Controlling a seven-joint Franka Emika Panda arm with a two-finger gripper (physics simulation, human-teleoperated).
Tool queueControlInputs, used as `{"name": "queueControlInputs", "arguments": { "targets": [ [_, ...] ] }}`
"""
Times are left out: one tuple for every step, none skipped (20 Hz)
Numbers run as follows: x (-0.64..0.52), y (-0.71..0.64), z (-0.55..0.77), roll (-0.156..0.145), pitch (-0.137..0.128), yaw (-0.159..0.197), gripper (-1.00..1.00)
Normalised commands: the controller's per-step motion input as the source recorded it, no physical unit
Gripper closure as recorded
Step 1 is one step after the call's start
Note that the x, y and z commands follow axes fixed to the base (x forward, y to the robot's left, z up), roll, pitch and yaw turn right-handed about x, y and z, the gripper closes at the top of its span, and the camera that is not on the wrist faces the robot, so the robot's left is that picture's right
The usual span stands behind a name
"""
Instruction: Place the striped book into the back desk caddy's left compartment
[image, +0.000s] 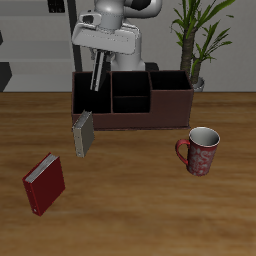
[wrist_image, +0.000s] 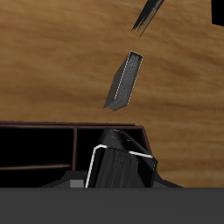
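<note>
The gripper (image: 95, 88) holds the striped book (wrist_image: 121, 164) upright between its fingers, just above the back desk caddy (image: 165, 108), over its left compartment (image: 90, 95). The book's long axis points down into it. A grey-beige book (image: 84, 133) stands just before the caddy; a red book (image: 45, 184) and a mug (image: 202, 150) lie well apart.

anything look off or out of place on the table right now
The grey-beige book stands on end just before the back desk caddy, unsupported. The red book stands tilted at the front left. The striped book is in the gripper over the left compartment, not yet let go. The mug stands upright.
</note>
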Motion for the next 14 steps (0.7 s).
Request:
{"name": "queueControlInputs", "arguments": {
  "targets": [
    [0.08, 0.03, -0.3, 0.0, 0.055, -0.024, 1.0],
    [0.0, 0.01, -0.11, 0.002, 0.023, 0.002, 1.0],
    [-0.05, 0.0, -0.08, 0.009, 0.015, 0.012, 1.0],
    [0.0, 0.01, -0.08, 0.006, -0.001, 0.016, 1.0],
    [0.0, -0.03, -0.08, -0.023, 0.004, -0.005, 1.0],
    [0.01, -0.08, -0.18, -0.009, 0.07, -0.062, 1.0],
    [0.01, 0.04, -0.14, 0.014, 0.042, -0.011, 1.0],
    [0.02, 0.02, -0.03, -0.001, -0.02, 0.033, 1.0],
    [-0.05, -0.02, -0.07, -0.013, 0.009, -0.035, 1.0],
    [-0.06, 0.0, -0.08, 0.005, 0.032, -0.051, 1.0],
    [-0.12, -0.03, -0.06, 0.001, 0.027, -0.058, 1.0],
    [0.05, 0.06, 0.01, -0.013, -0.015, 0.021, 1.0],
    [-0.09, -0.03, -0.1, 0.027, 0.053, -0.033, 1.0],
    [-0.01, -0.02, -0.02, -0.022, -0.01, -0.001, 1.0]
  ]
}}
